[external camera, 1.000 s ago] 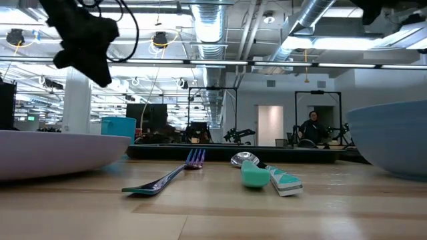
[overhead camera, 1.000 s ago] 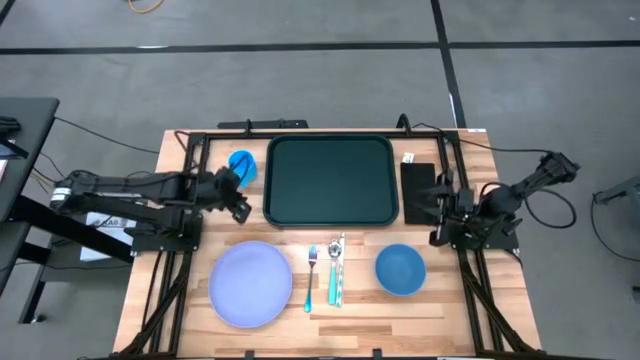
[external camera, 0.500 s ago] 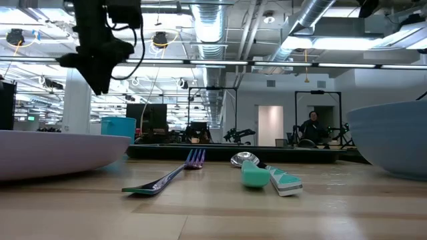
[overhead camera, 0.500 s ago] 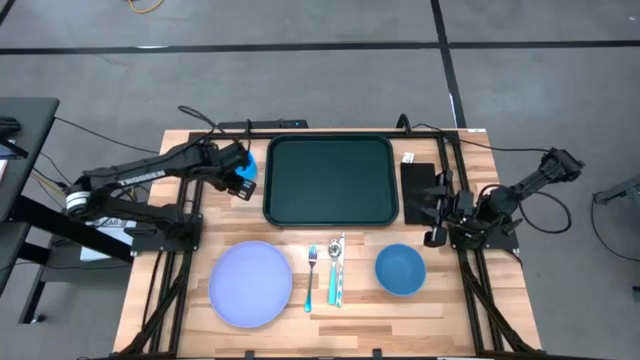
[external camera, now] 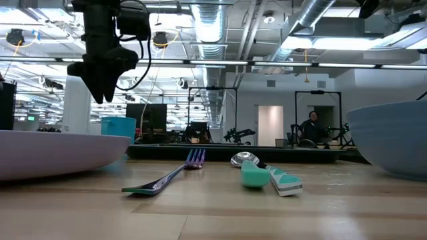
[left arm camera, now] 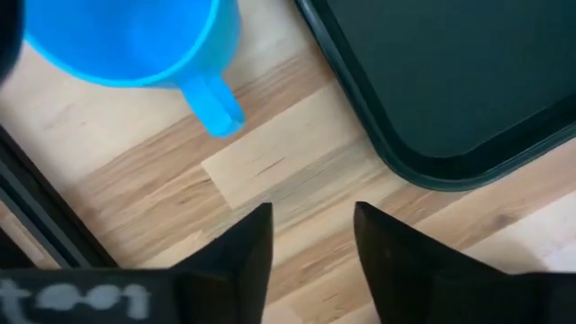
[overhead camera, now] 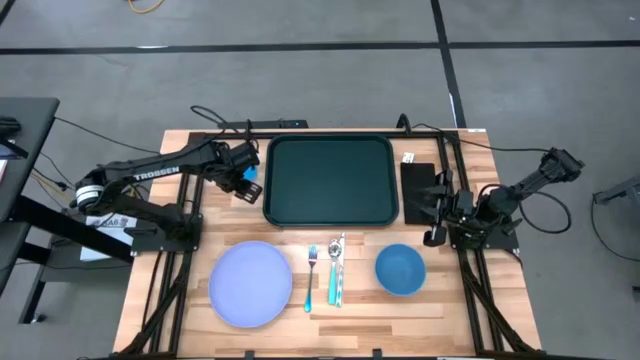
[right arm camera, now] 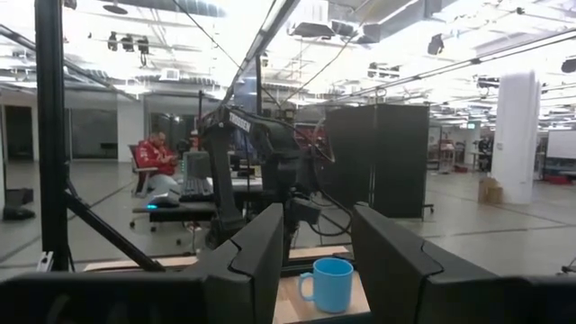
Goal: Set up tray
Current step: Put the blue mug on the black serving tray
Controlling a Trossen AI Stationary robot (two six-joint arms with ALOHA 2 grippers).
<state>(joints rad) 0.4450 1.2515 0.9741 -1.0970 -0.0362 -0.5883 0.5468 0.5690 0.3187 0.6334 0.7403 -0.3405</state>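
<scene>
Tray (overhead camera: 331, 180) empty, middle back of table. Left gripper (overhead camera: 243, 172) hovers over blue cup (overhead camera: 245, 165), just left of tray, fingers apart, holding nothing. Right gripper (overhead camera: 436, 225) waits by right edge, fingers apart, empty.

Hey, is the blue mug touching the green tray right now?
Apart. The left wrist view shows a strip of bare wood between the blue mug and the rim of the green tray.

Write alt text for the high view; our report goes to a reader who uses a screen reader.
Overhead view of a wooden table: the left gripper, open, hovers over a blue mug beside an empty dark green tray. In front lie a lavender plate, fork, spoon and blue bowl; the right gripper waits at the right edge.
</scene>
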